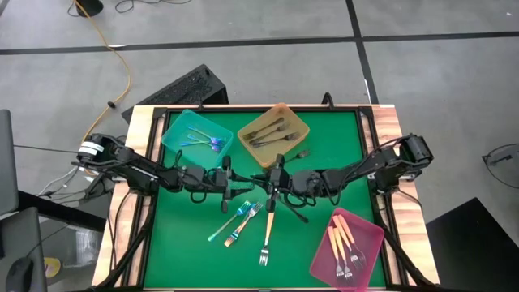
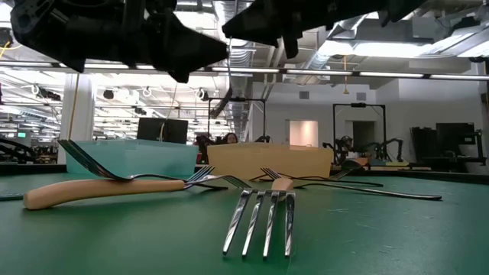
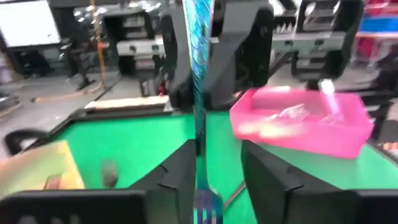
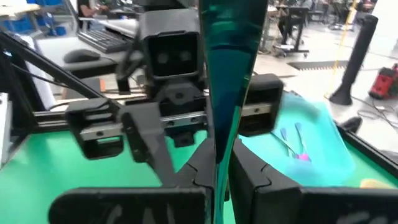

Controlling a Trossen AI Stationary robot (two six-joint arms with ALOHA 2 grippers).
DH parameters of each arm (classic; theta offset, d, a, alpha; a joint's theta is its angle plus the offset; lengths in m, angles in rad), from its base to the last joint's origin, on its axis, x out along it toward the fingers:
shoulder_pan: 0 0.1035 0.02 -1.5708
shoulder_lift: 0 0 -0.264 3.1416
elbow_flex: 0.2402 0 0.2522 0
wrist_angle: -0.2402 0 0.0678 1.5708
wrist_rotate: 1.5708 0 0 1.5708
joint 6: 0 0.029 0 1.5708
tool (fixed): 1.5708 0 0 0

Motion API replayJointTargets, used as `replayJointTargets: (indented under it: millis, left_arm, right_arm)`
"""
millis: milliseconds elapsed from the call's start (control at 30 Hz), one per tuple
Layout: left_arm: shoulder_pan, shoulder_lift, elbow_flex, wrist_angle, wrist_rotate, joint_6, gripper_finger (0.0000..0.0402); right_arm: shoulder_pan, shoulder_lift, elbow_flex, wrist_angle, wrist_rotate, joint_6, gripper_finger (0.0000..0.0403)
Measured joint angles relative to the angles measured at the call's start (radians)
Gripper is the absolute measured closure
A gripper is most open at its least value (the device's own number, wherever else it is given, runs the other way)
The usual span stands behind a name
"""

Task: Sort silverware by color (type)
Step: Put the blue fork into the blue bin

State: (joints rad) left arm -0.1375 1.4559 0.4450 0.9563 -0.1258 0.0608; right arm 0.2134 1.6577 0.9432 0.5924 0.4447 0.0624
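Forks (image 1: pixel 263 235) on mat, four (one cream-handled)

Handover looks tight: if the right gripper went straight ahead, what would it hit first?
Most likely the left gripper, head-on just past the blue fork in the right gripper; the teal tray lies farther back.

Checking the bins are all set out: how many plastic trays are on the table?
3: the teal tray upper left in the high view, the amber tray beside it, upper middle, the pink tray lower right.
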Motion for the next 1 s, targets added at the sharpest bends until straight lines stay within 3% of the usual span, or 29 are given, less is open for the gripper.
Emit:
replayJointTargets:
  millis: [200, 433, 633, 733, 1000]
  left_arm:
    - [-0.036, -0.065, 0.005, -0.165, -0.09, -0.001, 0.0247]
    - [-0.087, -0.269, 0.058, -0.533, -0.112, -0.072, 0.024]
    - [-0.123, -0.45, 0.085, -0.865, -0.173, -0.204, 0.0261]
    - [-0.14, -0.525, 0.085, -0.995, -0.176, -0.265, 0.0277]
    - [-0.174, -0.636, 0.085, -1.182, -0.177, -0.362, 0.0315]
  right_arm:
    - [-0.008, 0.0, 0.0, -0.072, 0.017, 0.049, 0.0362]
    - [-0.018, 0.0, 0.0, -0.068, 0.053, 0.061, 0.0362]
    - [-0.078, -0.001, 0.034, -0.065, 0.08, 0.06, 0.0362]
    - [-0.114, -0.001, 0.07, -0.066, 0.044, 0.015, 0.0362]
    - [-0.202, 0.016, 0.159, -0.019, -0.052, -0.102, 0.0362]
